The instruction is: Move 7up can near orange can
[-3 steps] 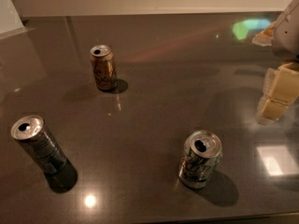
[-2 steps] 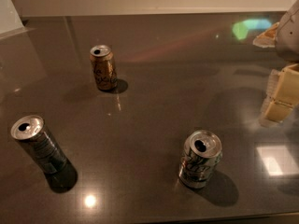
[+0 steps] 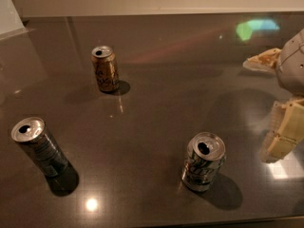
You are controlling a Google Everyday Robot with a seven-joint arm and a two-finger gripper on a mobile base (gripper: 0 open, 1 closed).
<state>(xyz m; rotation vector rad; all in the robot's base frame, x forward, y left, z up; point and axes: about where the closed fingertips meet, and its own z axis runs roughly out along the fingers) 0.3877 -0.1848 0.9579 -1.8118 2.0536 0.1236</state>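
The gripper sits at the right edge of the view, above the dark glossy table. It is now lower in the frame than it was a moment ago, and slightly further left. Its upper cream finger has dropped from close to the green reflection on the tabletop, and its lower finger now reaches down to about the height of the 7up can's top. The two fingers are spread well apart, with only bare tabletop between them, and they hold nothing. The 7up can stands upright in the near right part of the table, in the same spot as before. Its silver top and open mouth face up, and its shadow falls to the right. It is near the lower finger, to that finger's left, but the two do not touch. The orange can has not shifted either. It stands upright in the far left part of the table, well apart from the 7up can, with a wide stretch of bare surface between them. The taller, slimmer dark grey can also keeps its place by the near left edge, well away from both of the others. Apart from the gripper's descent, nothing on the table differs from the earlier view.
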